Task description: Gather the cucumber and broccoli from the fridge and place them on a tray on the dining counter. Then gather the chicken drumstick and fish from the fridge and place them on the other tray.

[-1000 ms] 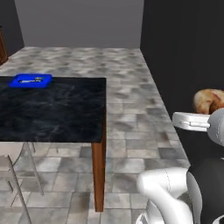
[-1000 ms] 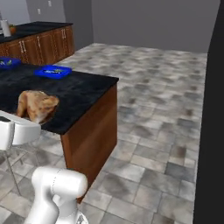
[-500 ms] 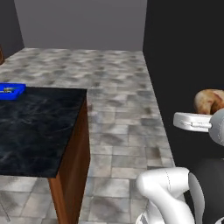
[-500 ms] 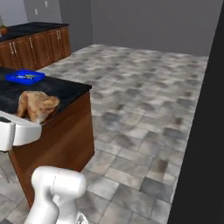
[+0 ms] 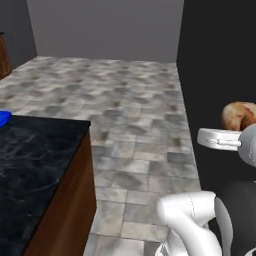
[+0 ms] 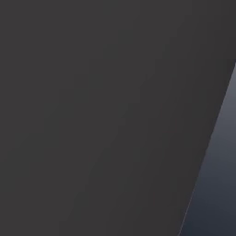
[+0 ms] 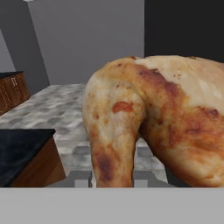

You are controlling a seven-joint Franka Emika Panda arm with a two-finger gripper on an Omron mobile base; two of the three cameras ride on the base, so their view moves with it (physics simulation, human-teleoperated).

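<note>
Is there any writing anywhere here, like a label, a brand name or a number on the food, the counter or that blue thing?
None: no word, number or sign can be read in any of the views.
The chicken drumstick held in the gripper is bare browned skin, with no tag.
The dining counter shows grey marbling, no lettering.
The blue tray, cut off at the picture's edge, carries no mark that can be made out.

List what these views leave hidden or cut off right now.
- Hand's fingertips: the hand view has the chicken drumstick covering them.
- Tray: the left base view shows just a blue corner, cut by the left edge.
- Dining counter: its far end runs off the frame.
- Right base view: a dark flat surface blocks the kitchen.
</note>
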